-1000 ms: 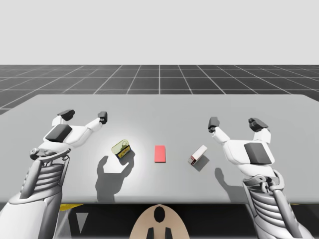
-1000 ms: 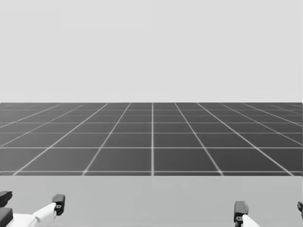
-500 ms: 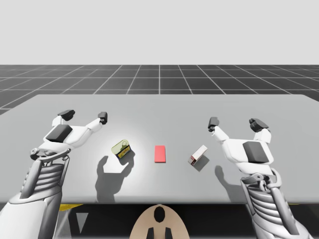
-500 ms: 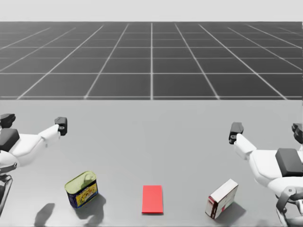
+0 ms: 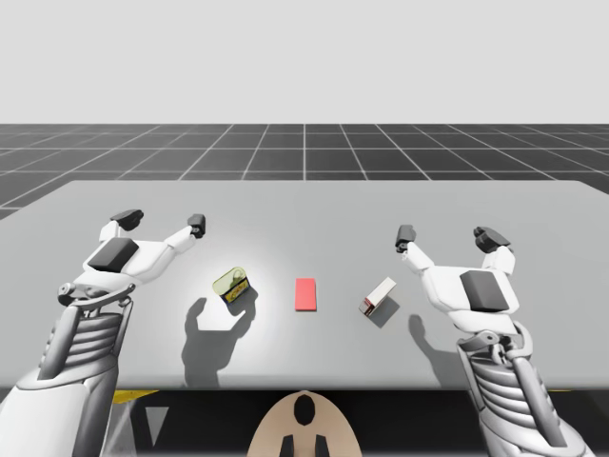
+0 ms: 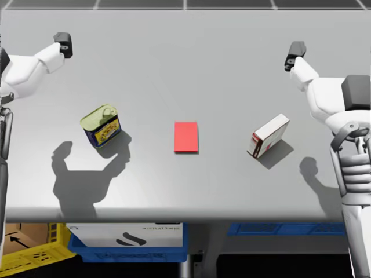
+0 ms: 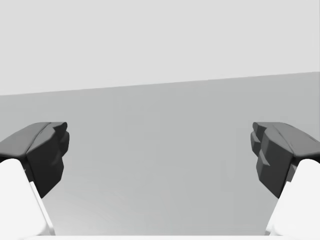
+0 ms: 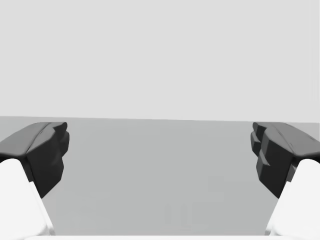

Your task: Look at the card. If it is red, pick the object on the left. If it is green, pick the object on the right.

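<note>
A red card lies flat at the table's middle. Left of it stands a squat yellow-green tin with a blue side. Right of the card lies a white box with a red end. My left gripper hovers open, left of the tin and further back, nothing between its fingers. Over on the other side, my right gripper hangs open too, right of the box and further back.
The grey table has bare room all round the three things. Under its front edge in the head view stand a blue bin and a yellow crate. Both arms cast shadows on the tabletop.
My head has turned down, from the horizon to the tabletop, so the tin, card and box now sit in the middle of the head view. My right arm has shifted slightly left.
</note>
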### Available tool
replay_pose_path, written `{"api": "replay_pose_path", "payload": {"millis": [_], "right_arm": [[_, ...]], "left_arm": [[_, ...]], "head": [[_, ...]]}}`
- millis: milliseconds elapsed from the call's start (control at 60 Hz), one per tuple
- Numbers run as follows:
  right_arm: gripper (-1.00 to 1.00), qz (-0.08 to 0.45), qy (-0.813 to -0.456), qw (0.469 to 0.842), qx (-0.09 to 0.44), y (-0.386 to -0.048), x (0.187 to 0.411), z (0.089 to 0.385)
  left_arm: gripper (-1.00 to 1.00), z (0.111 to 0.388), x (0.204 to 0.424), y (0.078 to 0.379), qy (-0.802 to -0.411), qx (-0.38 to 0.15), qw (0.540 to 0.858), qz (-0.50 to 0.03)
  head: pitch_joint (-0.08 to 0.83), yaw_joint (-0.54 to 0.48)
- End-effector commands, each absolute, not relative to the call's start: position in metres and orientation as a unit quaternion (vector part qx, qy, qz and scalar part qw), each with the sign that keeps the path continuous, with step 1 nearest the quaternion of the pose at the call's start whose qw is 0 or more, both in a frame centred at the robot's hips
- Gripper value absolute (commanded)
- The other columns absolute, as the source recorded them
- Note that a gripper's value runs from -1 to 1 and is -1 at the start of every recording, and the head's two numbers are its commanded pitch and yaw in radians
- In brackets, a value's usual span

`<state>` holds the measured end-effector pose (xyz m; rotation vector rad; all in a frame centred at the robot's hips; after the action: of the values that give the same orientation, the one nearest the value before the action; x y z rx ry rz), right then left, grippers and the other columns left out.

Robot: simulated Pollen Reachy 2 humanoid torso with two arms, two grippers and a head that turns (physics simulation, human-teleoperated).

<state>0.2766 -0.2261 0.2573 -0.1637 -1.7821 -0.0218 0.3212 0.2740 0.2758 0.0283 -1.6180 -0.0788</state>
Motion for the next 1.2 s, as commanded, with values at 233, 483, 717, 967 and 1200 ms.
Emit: {"api": "replay_pose_path", "payload": {"millis": [233,483,717,967,1200], "right_arm": [[-1.0,-0.011,-0.777,0.626,-0.067,-0.223,0.276,0.256],[-1.0,-0.006,-0.778,0.625,-0.066,-0.223,0.275,0.256],[-1.0,-0.002,-0.778,0.625,-0.065,-0.222,0.275,0.255],[-1.0,-0.002,-0.778,0.626,-0.06,-0.222,0.275,0.254],[-1.0,-0.003,-0.774,0.631,-0.058,-0.222,0.277,0.25]], "left_arm": [[-1.0,0.277,0.321,0.273,-0.725,0.012,0.688,-0.035],[-1.0,0.276,0.321,0.273,-0.723,0.013,0.69,-0.036],[-1.0,0.276,0.321,0.273,-0.722,0.012,0.691,-0.037],[-1.0,0.276,0.319,0.272,-0.723,0.009,0.69,-0.036],[-1.0,0.282,0.299,0.264,-0.702,-0.043,0.707,-0.073]], "head": [[0.763,0.0],[0.739,0.13],[0.71,0.28],[0.697,0.3],[0.697,0.29]]}}
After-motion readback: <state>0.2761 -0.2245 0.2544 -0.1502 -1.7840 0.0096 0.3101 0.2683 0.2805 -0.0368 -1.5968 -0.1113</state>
